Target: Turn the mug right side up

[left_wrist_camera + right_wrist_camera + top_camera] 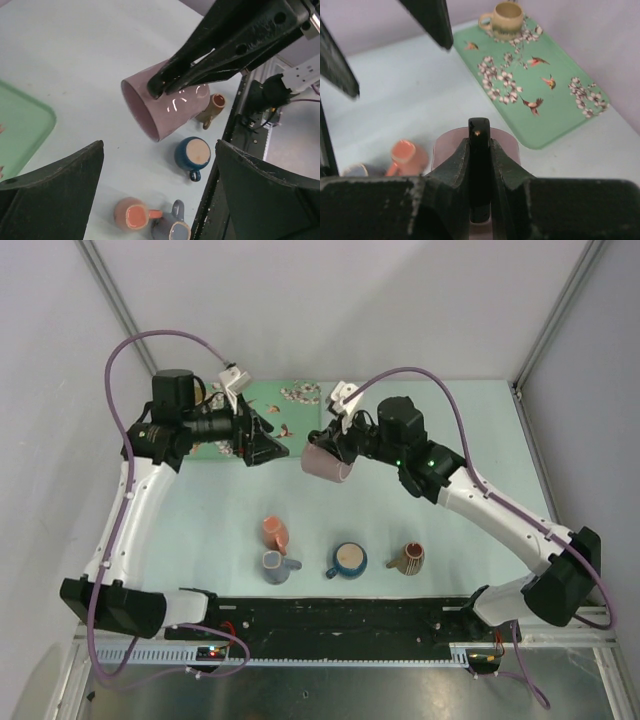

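mauve mug (165,107) pinched by its handle in right gripper (159,89), up above the counter (450,410), tilted sideways, mouth toward left gripper (268,438), spread wide nearby. on green tray (560,115), one beige mug (506,19), upright.

The right tool (479,132) covers nearly all of the mauve mug (507,146) in the right wrist view, leaving a rim arc; a handle cannot be made out. The grey mug (351,170) at lower left is half hidden by the tool's body. In the left wrist view the green tray (22,127) runs off the left edge.
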